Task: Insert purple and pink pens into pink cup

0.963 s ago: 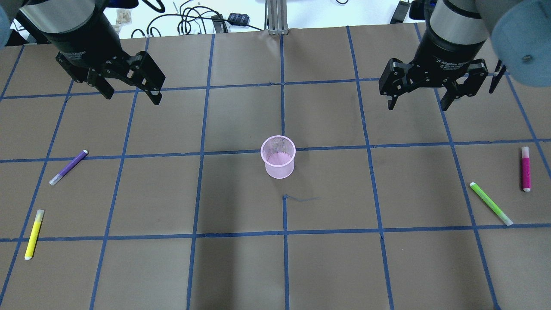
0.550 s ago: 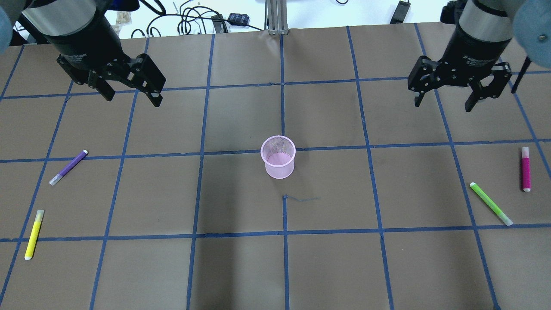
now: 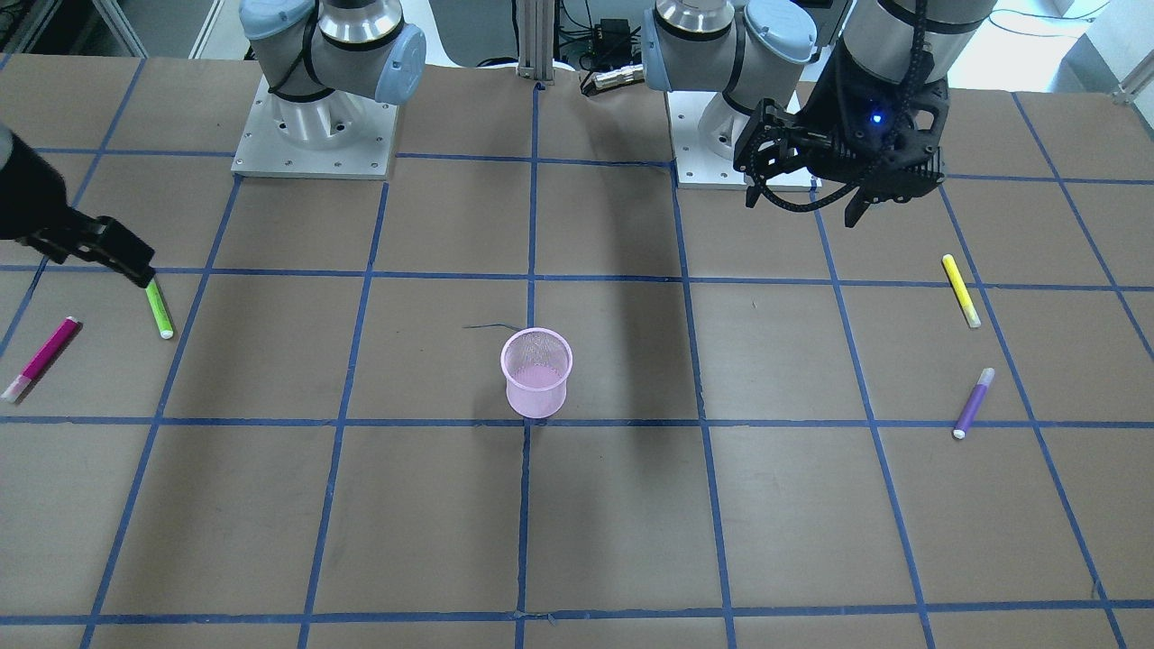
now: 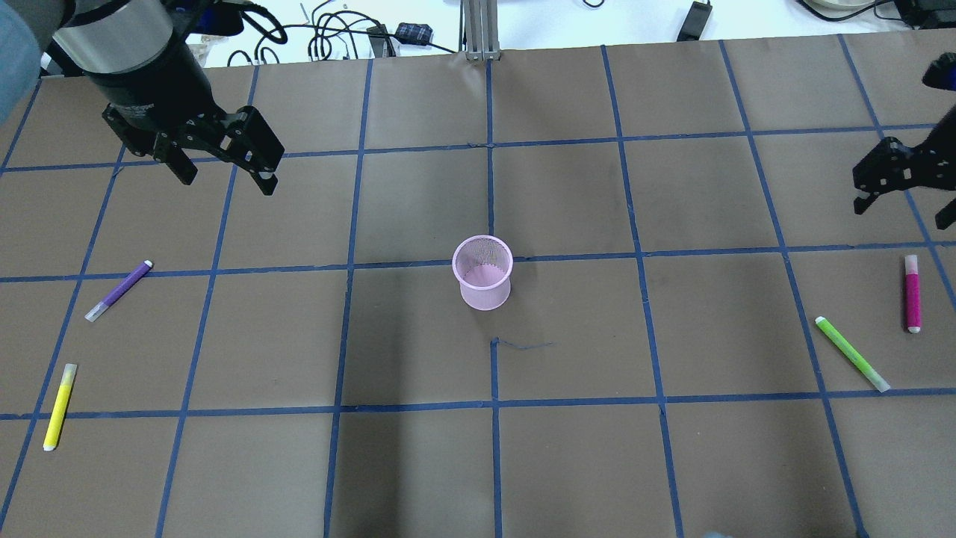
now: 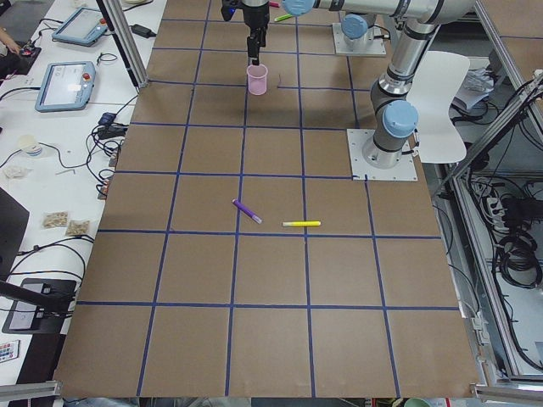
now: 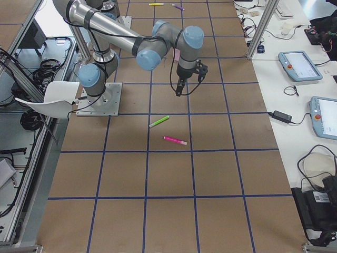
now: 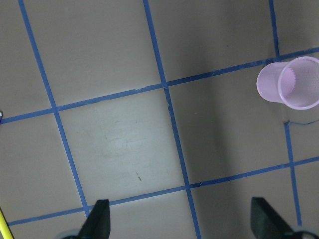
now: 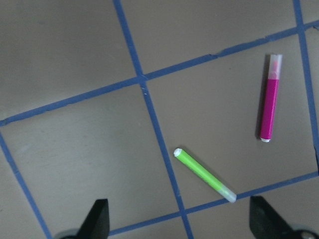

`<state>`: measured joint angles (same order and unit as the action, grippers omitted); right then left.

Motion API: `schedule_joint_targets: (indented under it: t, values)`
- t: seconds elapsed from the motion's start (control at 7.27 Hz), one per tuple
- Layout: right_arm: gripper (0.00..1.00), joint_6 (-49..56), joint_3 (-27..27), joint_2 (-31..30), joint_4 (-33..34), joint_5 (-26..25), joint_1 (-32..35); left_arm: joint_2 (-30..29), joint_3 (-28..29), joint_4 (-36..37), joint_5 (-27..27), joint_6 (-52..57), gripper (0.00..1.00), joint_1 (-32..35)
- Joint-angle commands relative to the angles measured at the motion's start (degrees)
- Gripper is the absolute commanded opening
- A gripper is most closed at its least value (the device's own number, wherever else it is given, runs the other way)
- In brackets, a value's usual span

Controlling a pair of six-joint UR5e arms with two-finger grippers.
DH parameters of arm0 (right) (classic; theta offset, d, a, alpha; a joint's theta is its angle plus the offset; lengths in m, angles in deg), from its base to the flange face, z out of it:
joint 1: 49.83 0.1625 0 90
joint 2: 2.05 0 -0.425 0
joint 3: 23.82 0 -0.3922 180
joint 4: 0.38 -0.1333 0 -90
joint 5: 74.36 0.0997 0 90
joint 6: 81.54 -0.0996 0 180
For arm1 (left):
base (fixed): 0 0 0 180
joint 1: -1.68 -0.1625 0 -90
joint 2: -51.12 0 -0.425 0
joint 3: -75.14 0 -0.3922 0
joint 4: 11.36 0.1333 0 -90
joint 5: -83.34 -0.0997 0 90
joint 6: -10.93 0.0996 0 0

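The pink mesh cup (image 4: 482, 282) stands upright and empty at the table's middle; it also shows in the left wrist view (image 7: 291, 84). The purple pen (image 4: 118, 291) lies flat at the left. The pink pen (image 4: 912, 293) lies flat at the far right and shows in the right wrist view (image 8: 269, 106). My left gripper (image 4: 226, 179) is open and empty, hovering above and behind the purple pen. My right gripper (image 4: 902, 213) is open and empty at the view's right edge, hovering just behind the pink pen.
A green pen (image 4: 851, 353) lies close to the pink pen, on its cup side. A yellow pen (image 4: 59, 406) lies in front of the purple pen. Blue tape lines grid the brown table. Cables lie beyond the far edge.
My right gripper has swung far to the right, from the back right to over the pink pen's area. My left gripper has barely shifted. Pens and cup have not moved.
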<state>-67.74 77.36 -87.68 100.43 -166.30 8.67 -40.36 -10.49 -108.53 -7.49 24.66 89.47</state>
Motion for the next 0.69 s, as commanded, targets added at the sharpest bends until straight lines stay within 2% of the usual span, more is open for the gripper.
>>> schedule_joint_targets:
  t: [0.0,0.14,0.28,0.41,0.55]
  values:
    - [1.0,4.7,3.8,5.9,10.3,-0.3,-7.6,-0.5,-2.3,0.6,-1.7,4.7,1.0,-3.6]
    - [1.0,4.6,3.5,9.0,11.8,-0.3,-9.4,-1.0,-5.5,0.7,-2.1,9.7,1.0,-8.7]
    - [1.0,4.0,3.4,12.6,14.9,-0.3,-10.6,-2.6,-8.2,4.1,-2.8,15.5,1.0,-13.2]
    - [1.0,2.0,3.6,15.8,18.8,-2.4,-10.7,-4.3,-10.0,9.8,-3.3,20.5,1.0,-15.6]
    - [1.0,-2.5,4.0,16.7,18.6,-4.0,-10.7,-6.5,-10.3,13.5,-8.5,24.2,1.0,-16.7]
